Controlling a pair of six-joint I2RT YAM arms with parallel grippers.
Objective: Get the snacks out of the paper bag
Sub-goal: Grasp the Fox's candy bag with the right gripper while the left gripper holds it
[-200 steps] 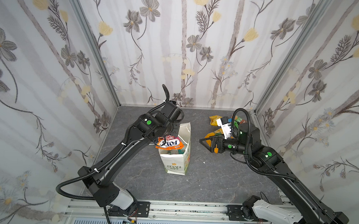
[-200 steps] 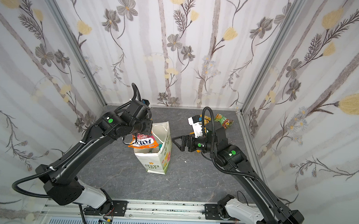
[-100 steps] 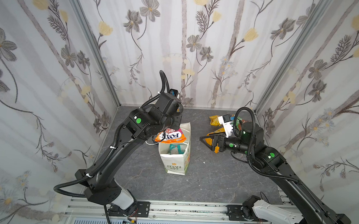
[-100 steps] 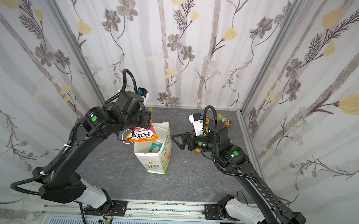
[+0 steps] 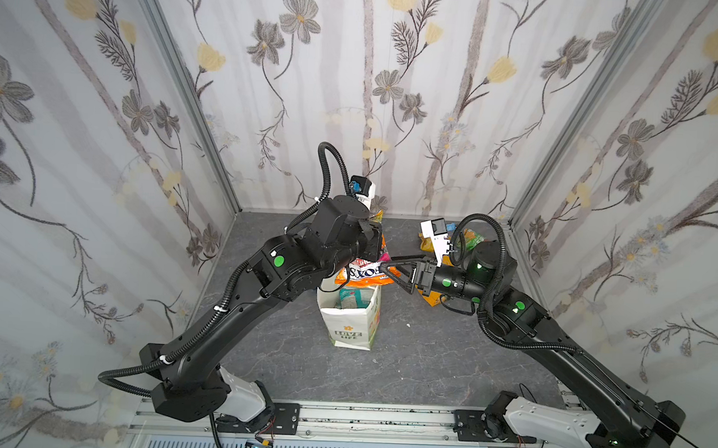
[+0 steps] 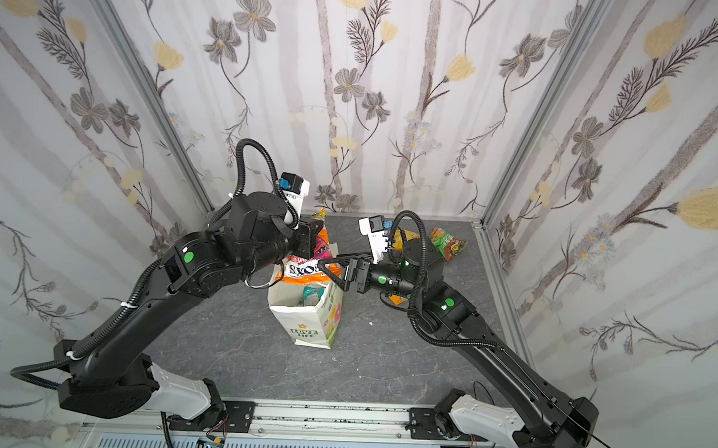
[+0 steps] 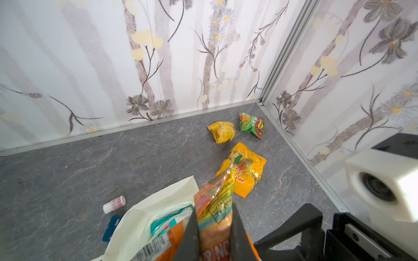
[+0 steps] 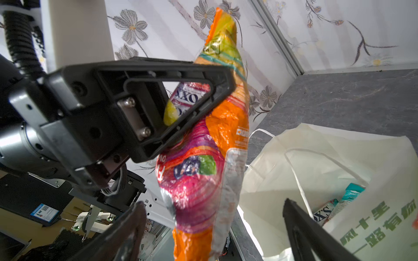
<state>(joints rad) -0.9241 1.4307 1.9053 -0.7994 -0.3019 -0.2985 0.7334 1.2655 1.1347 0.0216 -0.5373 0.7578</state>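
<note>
Speaker 1: Since a second ago the left end effector (image 7: 213, 209) has raised the orange FOX'S packet (image 5: 365, 273) higher over the mouth of the paper bag (image 5: 350, 328). The right end effector (image 5: 394, 276) has reached across to it.

Speaker 2: And the grips?

Speaker 1: Left is clamped on the packet's upper part. Right is spread, with a finger on either side of the lower half.

Speaker 2: Other snacks?

Speaker 1: One teal packet (image 5: 348, 297) is inside the bag. The yellow packet (image 7: 221, 132), green packet (image 7: 252, 124) and orange-yellow packet (image 7: 246, 174) lie on the counter (image 5: 405, 360) near the back right corner.
</note>
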